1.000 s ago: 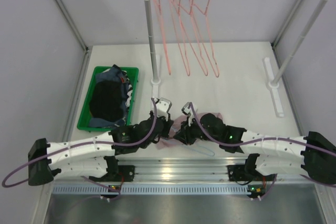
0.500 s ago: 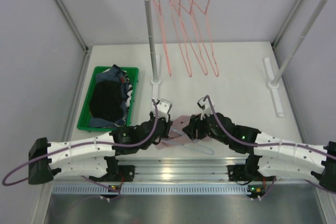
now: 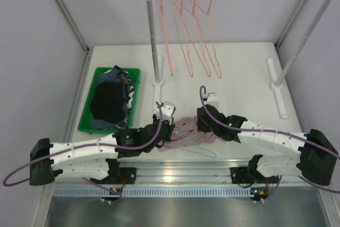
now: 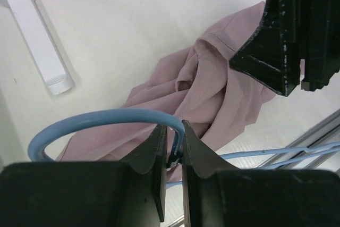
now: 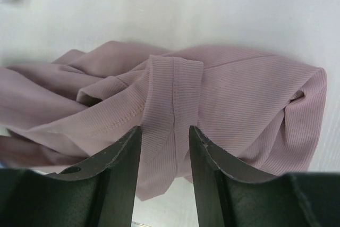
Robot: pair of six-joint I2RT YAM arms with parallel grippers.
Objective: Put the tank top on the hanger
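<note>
- The top (image 3: 187,129) is found crumpled on the worktop (image 3: 239,73), close to the middle of the near edge.
- The hanger (image 4: 95,119) is laid beside and partly across it, its frame running out towards the near edge. The wire passes over the cloth.
- The left gripper (image 4: 172,143) is clamped on the hanger's neck, just below the hook. It is held much as it was a second ago.
- The right gripper (image 5: 164,134) has been drawn away from the left one over the last second, towards the far and right edges. The two were almost touching before and are now set apart across the top.
- By that move more of the top has been uncovered, and the cloth appears to have been spread wider along the near edge.
- The right fingers (image 5: 117,168) are held apart, with a ribbed band (image 5: 172,94) of the top lying between them. It is likely a strap or a hem, and no grip on it is seen yet.
- No strap is seen on the hanger, so the task is judged to be at an early stage, with the cloth being sorted.
- A closing on that band is probably called for next, so that it can be lifted over one end of the hanger.
- Bunched folds beside the band could be pinched along with it.
</note>
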